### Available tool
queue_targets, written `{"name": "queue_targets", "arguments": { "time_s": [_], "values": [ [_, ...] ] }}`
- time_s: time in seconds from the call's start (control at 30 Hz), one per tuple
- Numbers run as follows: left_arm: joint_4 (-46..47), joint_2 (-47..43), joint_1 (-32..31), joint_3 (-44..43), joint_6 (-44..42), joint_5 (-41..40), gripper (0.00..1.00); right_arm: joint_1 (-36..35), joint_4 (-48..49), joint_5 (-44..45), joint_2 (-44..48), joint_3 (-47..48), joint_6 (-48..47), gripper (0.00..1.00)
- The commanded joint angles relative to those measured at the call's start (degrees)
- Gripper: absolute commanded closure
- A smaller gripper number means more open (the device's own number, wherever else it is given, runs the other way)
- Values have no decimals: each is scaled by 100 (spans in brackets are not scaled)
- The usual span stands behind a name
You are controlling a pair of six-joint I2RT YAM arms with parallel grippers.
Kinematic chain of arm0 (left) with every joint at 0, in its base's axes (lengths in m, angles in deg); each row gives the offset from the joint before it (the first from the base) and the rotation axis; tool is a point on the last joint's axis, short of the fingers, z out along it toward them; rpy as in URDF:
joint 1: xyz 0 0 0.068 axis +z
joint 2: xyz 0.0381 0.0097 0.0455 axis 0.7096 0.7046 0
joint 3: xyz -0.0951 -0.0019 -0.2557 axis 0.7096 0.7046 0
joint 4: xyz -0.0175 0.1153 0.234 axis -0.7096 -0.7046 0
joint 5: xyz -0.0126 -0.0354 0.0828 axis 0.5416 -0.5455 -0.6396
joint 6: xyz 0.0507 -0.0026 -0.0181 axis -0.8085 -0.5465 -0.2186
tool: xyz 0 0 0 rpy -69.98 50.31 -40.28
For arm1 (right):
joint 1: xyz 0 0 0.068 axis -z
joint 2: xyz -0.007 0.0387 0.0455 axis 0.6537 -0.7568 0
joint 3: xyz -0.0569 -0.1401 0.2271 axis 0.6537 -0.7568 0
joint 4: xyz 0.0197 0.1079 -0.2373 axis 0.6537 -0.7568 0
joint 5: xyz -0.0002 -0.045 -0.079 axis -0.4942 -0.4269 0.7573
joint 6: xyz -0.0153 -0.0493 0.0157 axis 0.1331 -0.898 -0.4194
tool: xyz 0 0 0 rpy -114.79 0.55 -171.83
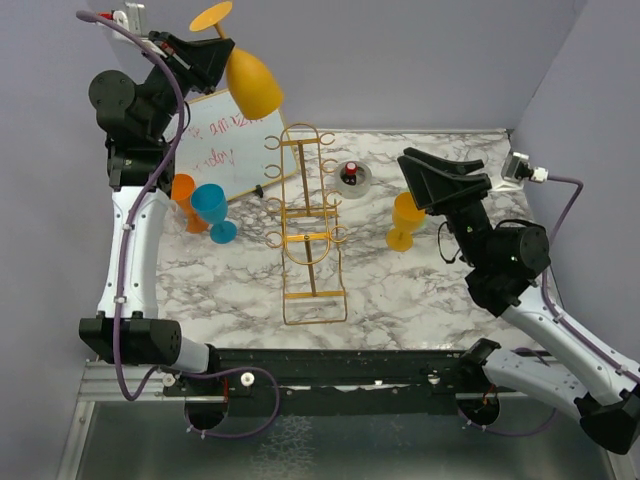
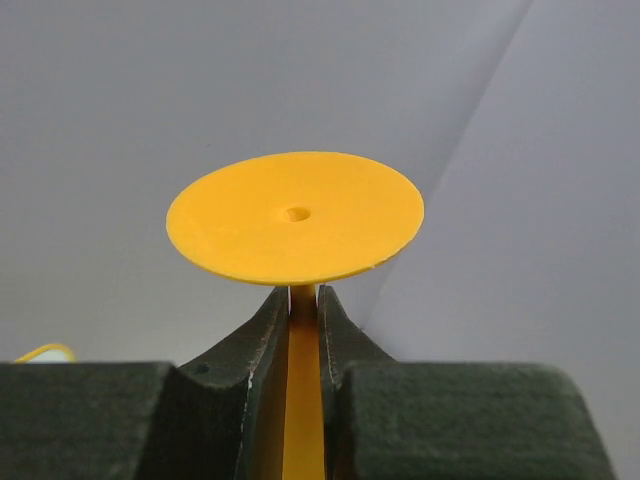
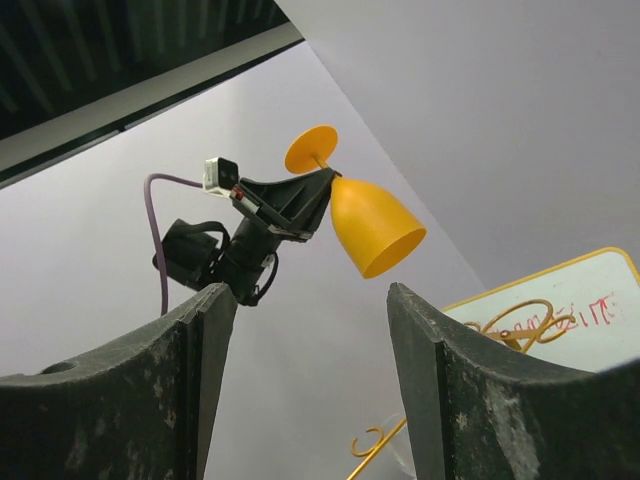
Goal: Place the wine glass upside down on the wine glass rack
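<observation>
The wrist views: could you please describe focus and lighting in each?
Left wrist: the wine glass foot is crisp, evenly lit, without glare; the left gripper is dark. Right wrist: that glass is sharp too; the right gripper looms dark in the foreground.

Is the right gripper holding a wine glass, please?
No, the right gripper is open with nothing between its jaws.

Yellow wine glass [image 1: 252, 82] aloft, bowl downward

The top external camera looks steeply down over the whole bench [image 1: 420, 290]. The left wrist camera sits close behind the left end effector [image 2: 302, 296], facing the wall [image 2: 200, 80]. The right wrist camera tilts upward; all three share the raised wine glass [image 3: 375, 225].
</observation>
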State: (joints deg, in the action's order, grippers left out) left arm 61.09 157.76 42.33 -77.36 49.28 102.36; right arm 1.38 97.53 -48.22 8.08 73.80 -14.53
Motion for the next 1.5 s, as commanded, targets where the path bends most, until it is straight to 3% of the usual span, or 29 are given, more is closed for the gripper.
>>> {"name": "queue_targets", "arguments": {
  "time_s": [0.0,0.13,0.3,0.67,0.87,1.17,1.47],
  "values": [
    [-999,-304,527,125,-1053,321,100,-37,-419,161,220,-140,-218,32],
    [-1099,-616,993,882,-1516,328,100,-37,-692,253,429,-264,-305,32],
    [-1209,-817,1052,1558,-2155,342,100,-37,-1042,361,645,-337,-365,32],
    [345,-973,1048,3118,-2547,1380,100,-38,-1841,362,946,-414,-377,32],
    [889,-930,1044,3524,-2925,2096,100,-37,-1900,367,963,-501,-341,32],
    [977,-829,850,3630,-3364,2848,100,-38,-1888,343,918,-562,-247,32],
    [977,-621,586,3608,-3460,2905,100,-37,-1916,392,955,-601,-229,32]
  ]
}}
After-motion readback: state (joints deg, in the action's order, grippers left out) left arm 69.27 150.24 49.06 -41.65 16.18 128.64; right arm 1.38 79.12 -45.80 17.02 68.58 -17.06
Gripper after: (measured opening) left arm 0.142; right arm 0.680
